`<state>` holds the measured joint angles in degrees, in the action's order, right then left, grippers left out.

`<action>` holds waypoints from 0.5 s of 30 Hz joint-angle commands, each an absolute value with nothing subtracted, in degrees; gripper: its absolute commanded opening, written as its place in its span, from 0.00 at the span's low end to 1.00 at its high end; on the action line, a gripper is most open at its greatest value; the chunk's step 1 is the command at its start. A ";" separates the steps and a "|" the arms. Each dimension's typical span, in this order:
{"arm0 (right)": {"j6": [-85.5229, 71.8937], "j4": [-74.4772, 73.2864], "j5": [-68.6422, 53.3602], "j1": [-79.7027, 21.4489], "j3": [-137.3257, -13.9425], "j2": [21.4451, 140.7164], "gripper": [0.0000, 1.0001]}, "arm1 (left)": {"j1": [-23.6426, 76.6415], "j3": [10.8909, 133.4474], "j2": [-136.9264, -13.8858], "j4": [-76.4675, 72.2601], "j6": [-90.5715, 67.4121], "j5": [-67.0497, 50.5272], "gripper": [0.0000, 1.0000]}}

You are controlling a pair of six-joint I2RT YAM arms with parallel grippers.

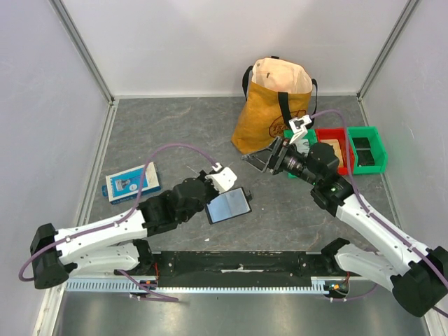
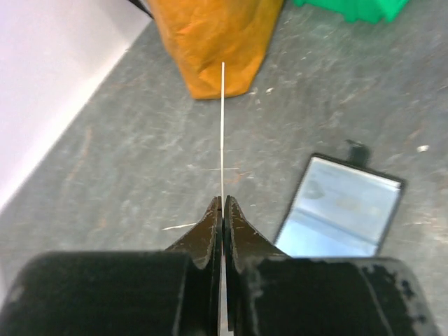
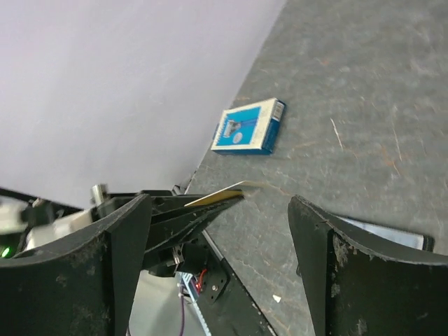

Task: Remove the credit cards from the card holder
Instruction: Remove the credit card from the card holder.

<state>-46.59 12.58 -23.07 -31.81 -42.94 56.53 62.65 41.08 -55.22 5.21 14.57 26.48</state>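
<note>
The black card holder (image 1: 229,205) lies open on the grey table with a pale blue-grey credit card (image 2: 343,210) showing inside it. My left gripper (image 2: 222,203) is shut on another credit card (image 2: 222,126), seen edge-on as a thin line pointing toward the bag, above the table and left of the holder. In the right wrist view that card (image 3: 218,194) looks yellowish-orange at the tip of the left gripper (image 3: 238,198). My right gripper (image 1: 260,161) hovers just beyond it, facing it with its jaws wide apart and nothing between them.
A tan paper bag (image 1: 276,105) stands at the back. A red bin (image 1: 333,148) and a green bin (image 1: 367,148) sit to its right. A blue-and-white flat box (image 1: 131,182) lies at the left near the wall. White walls enclose the table.
</note>
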 commanded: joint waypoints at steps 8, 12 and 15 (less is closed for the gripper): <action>-56.07 5.88 -14.51 -36.91 -46.49 60.73 0.86 | 68.46 43.33 -63.27 -9.93 40.16 40.69 0.02; -57.65 7.90 -13.53 -39.02 -47.02 62.66 0.86 | 69.61 43.85 -65.56 -11.16 41.57 41.22 0.02; -58.53 9.57 -13.54 -39.99 -46.50 64.68 0.84 | 70.66 44.03 -67.14 -12.12 42.80 42.10 0.02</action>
